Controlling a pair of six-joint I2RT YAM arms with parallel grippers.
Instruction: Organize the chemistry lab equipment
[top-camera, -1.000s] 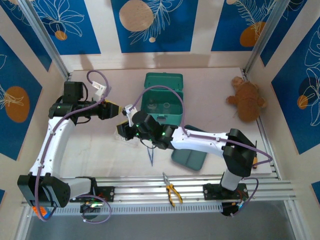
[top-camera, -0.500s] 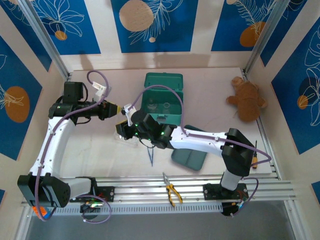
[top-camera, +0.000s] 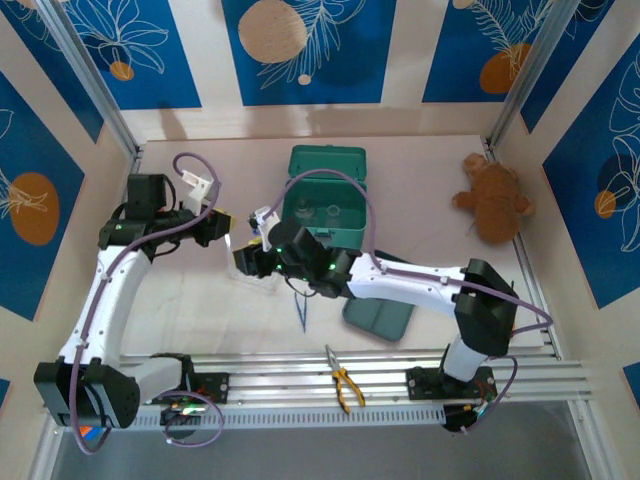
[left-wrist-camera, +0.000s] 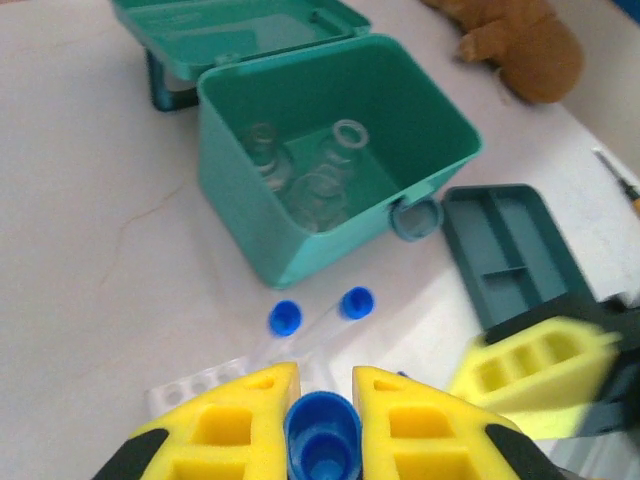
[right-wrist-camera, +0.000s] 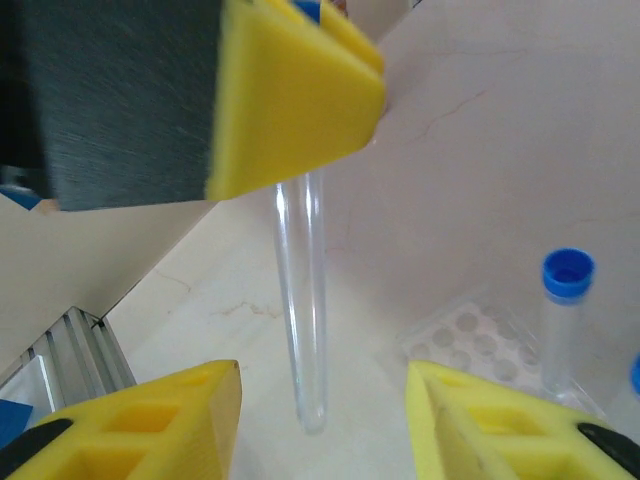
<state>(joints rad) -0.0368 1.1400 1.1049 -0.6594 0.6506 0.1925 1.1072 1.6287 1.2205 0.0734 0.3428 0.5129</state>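
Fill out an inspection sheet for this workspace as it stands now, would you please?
Surface: pale table, faint hairline marks.
Job's things: glass flasks inside the open green case; clear rack with two blue-capped tubes standing in it; a third test tube hanging upright beside the rack.
Clutter: pliers on the front rail; plush toy; dark tray.
Hands: left hand shut on the test tube just below its cap; right hand open around the tube's tip.
Cables: purple cables looping off both arms.
Surroundings: blue leaf-print panels.
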